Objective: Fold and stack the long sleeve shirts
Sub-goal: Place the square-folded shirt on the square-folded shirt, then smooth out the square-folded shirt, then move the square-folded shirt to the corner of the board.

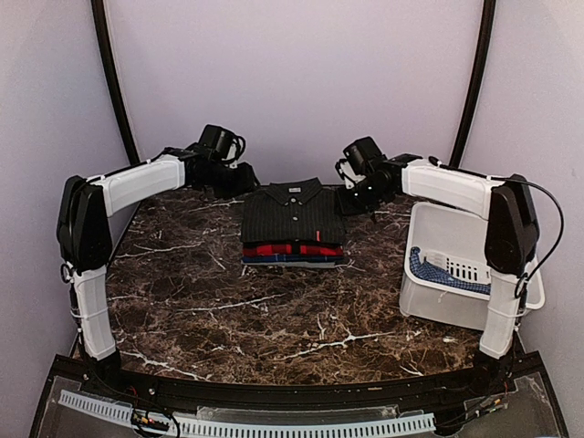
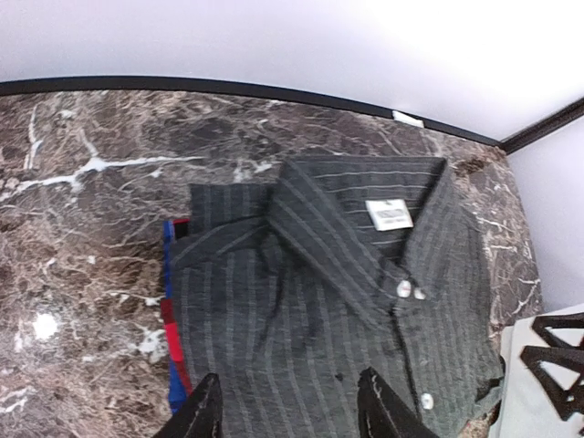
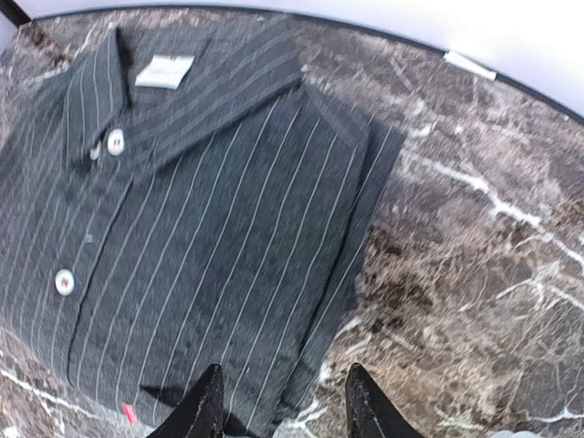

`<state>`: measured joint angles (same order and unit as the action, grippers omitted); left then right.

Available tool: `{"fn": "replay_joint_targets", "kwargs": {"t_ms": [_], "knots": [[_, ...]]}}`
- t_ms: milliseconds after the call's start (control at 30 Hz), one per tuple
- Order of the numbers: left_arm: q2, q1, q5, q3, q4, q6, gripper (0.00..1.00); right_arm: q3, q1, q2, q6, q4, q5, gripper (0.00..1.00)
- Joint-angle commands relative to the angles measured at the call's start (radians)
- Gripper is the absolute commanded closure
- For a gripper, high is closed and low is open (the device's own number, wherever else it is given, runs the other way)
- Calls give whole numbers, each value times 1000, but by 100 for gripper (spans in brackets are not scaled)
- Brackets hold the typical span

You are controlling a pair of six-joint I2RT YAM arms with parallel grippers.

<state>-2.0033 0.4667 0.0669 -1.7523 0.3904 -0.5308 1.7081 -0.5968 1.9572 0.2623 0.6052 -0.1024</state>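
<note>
Got the charcoal pinstripe shirt (image 1: 292, 217) folded neat, collar to the far side, atop the red plaid shirt (image 1: 292, 248), far middle of the marble table (image 1: 228, 310). Flanked by left gripper (image 2: 290, 379) and right gripper (image 3: 285, 372), both with jaws spread, pinching nothing. Off right: white bin (image 1: 429, 301) with blue checked cloth (image 1: 438, 271) inside.
</note>
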Motion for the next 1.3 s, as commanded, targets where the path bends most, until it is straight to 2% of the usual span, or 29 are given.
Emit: {"fn": "replay_joint_targets", "kwargs": {"t_ms": [0,233,467,567,800,900,1067,1267], "knots": [[60,69,-8,-40,-14,20,50,-90,-32,-38,14,-39,42,57],[30,134,86,-45,-122,-1,49,-206,-50,-65,45,-71,91,58],[-32,186,167,-65,-234,-36,49,-246,-49,-185,61,-64,19,56],[-89,221,174,-114,-246,-37,48,-242,-49,-250,62,-58,-38,51],[-203,300,141,-224,-236,-13,46,-262,-39,-396,68,-92,-172,28],[-257,341,132,-286,-229,5,44,-269,-37,-433,68,-108,-191,22],[-379,396,95,-423,-223,37,40,-265,-38,-462,77,-118,-190,19],[-587,421,95,-695,-269,18,37,-258,-38,-481,87,-93,-195,16]]}}
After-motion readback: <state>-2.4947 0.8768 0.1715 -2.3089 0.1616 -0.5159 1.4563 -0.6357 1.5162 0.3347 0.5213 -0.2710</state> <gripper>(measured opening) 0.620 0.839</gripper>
